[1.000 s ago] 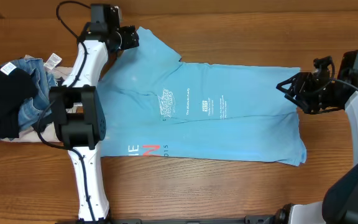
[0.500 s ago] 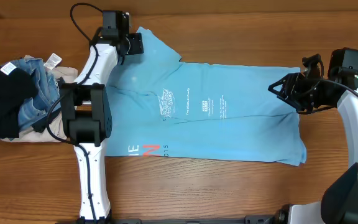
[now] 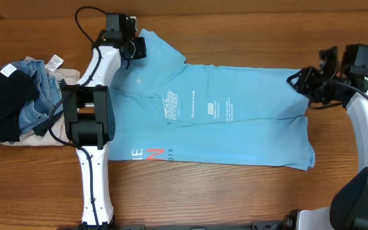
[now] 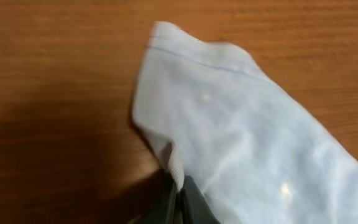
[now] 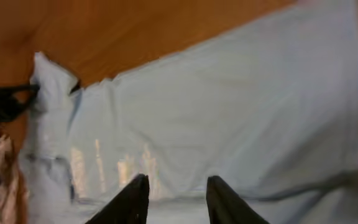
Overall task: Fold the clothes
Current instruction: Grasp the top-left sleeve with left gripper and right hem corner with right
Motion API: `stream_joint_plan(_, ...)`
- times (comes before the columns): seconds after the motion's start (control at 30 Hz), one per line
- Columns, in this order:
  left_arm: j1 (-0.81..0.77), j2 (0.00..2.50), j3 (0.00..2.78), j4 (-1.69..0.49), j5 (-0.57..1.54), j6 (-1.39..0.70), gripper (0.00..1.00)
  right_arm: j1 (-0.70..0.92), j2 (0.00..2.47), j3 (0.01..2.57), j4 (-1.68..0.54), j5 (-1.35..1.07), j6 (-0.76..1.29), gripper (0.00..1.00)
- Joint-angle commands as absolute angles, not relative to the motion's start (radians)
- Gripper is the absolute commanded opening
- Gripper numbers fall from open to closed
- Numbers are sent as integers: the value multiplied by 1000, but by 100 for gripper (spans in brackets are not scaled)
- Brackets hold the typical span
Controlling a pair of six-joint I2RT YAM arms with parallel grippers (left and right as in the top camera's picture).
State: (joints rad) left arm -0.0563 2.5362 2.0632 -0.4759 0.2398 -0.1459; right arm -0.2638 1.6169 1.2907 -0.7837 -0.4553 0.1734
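Observation:
The clothes, a light-blue T-shirt point(image 3: 235, 134) with small white print and white-and-red letters, lie spread flat across the wooden table. My left gripper point(image 3: 137, 46) is at the far-left sleeve. In the left wrist view it point(image 4: 178, 196) is shut on the sleeve's ribbed hem point(image 4: 174, 163). My right gripper point(image 3: 297, 80) hovers at the shirt's far-right corner. In the right wrist view its two dark fingers point(image 5: 138, 193) stand apart over the cloth point(image 5: 229, 112), with nothing between them.
A pile of other garments lies at the left edge: blue jeans point(image 3: 36, 89), a black piece point(image 3: 2, 102) and something beige beneath. Bare wood point(image 3: 235, 191) runs along the near side and behind the shirt.
My left gripper has shut on the sleeve hem. The right gripper has moved back and right to the shirt's far corner, its fingers closer together than before.

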Motion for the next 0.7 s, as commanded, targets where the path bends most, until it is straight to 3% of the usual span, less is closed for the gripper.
stream_joint_plan(0.0,-47,2522,2098,-548,305,-134,4,-309,1645,1308,-679,-332,244,33)
stream_joint_plan(0.3,-34,2433,2105,-720,310,-113,4,-349,1927,1310,-421,-291,239,32)
stream_joint_plan(0.37,-34,2417,2105,-751,311,-99,4,-349,1990,1311,-376,-290,224,36)
stream_joint_plan(0.43,-34,2403,2105,-777,311,-75,4,-349,2034,1311,-337,-289,208,48)
stream_joint_plan(0.5,-34,2392,2105,-799,311,-62,4,-349,2072,1311,-286,-288,209,54)
stream_joint_plan(0.67,-32,2377,2105,-835,307,-47,4,-349,2095,1311,-212,-268,209,57)
